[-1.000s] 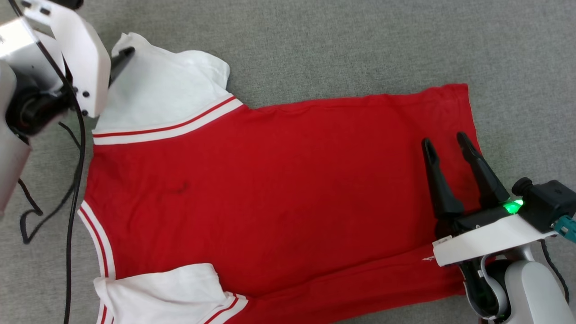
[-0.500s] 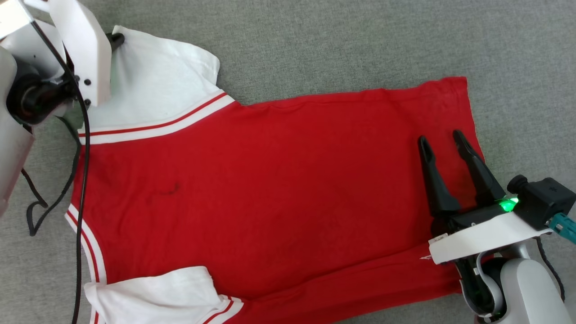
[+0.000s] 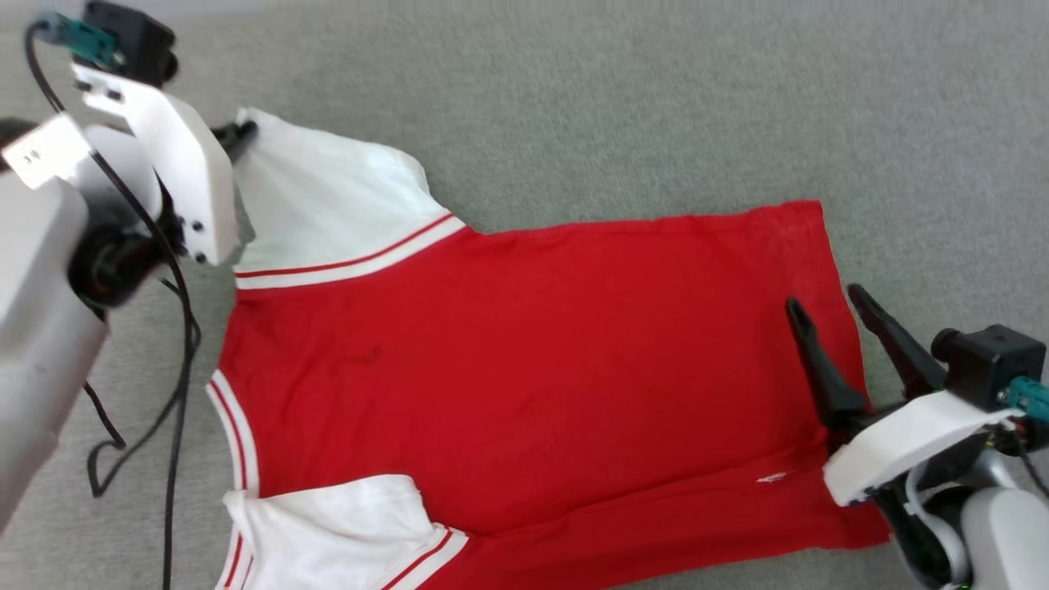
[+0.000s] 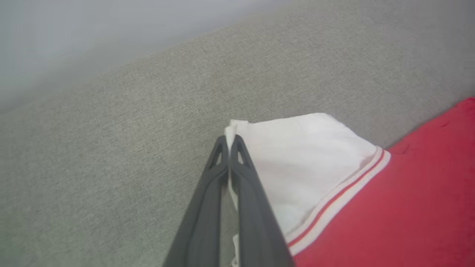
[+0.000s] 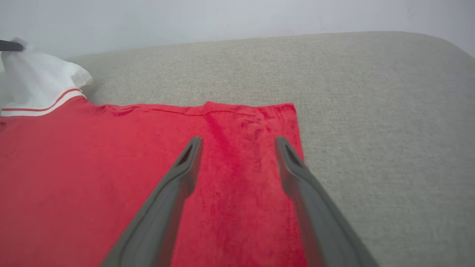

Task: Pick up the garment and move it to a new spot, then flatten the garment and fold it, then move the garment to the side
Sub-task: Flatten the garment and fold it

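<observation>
Pinching the garment (image 4: 297, 155) sleeve corner: left pincer (image 4: 230, 142).

Nothing in these views can be read: no text, number or brand. The red garment (image 3: 533, 369) carries a small white mark (image 3: 771, 477) close to its hem in the head view, too small and blurred to make out. A pale sticker (image 3: 34, 152) on the left arm (image 3: 49, 270) is likewise illegible at this size.
</observation>
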You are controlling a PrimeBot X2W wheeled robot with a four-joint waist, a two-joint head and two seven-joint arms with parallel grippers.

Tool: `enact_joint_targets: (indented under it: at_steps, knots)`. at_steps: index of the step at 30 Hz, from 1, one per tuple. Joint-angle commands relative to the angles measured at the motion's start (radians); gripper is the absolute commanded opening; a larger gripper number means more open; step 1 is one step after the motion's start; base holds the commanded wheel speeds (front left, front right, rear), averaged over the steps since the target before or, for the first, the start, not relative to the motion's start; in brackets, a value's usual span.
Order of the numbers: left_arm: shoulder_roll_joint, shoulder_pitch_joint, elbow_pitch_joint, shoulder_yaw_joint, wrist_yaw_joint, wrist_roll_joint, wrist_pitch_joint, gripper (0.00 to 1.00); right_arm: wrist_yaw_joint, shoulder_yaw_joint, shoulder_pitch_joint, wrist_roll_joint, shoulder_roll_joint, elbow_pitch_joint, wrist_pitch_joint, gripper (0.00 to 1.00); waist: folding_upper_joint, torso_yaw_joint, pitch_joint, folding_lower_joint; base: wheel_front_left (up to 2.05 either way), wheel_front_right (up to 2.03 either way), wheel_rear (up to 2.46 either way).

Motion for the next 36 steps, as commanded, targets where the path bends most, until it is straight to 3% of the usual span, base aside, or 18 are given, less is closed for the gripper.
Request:
enact_joint_targets:
  at_steps: [1, 10, 15, 24, 36]
  knots:
    - [0.0, 0.031, -0.023, -0.005, 0.0, -0.002, -0.01, 0.0, -0.001, -0.013, 0.005, -0.006, -0.022, -0.004, 0.035, 1.0, 0.0, 0.033, -0.049, 0.0001, 0.0, 0.0, 0.0]
    - [0.06, 0.164, -0.304, -0.012, 0.062, 0.004, -0.059, 0.0, -0.001, -0.055, -0.115, -0.034, -0.171, 0.01, 0.417, 1.0, 0.0, 0.094, -0.077, 0.0001, 0.0, 0.0, 0.0]
    - [0.091, 0.209, -0.451, -0.011, 0.104, 0.018, -0.07, 0.0, -0.001, -0.013, -0.218, -0.01, -0.251, 0.074, 0.566, 1.0, 0.0, 0.127, -0.055, 0.0001, 0.0, 0.0, 0.0]
    - [0.099, 0.248, -0.592, -0.014, 0.149, 0.041, -0.098, 0.0, -0.001, 0.036, -0.379, 0.015, -0.322, 0.239, 0.677, 1.0, 0.0, 0.186, 0.005, 0.0001, 0.0, 0.0, 0.0]
    - [0.076, 0.233, -0.623, -0.03, 0.142, 0.061, -0.118, 0.0, 0.001, 0.185, -0.393, 0.09, -0.361, 0.374, 0.812, 1.0, 0.0, 0.246, 0.051, 0.0001, 0.0, 0.0, 0.0]
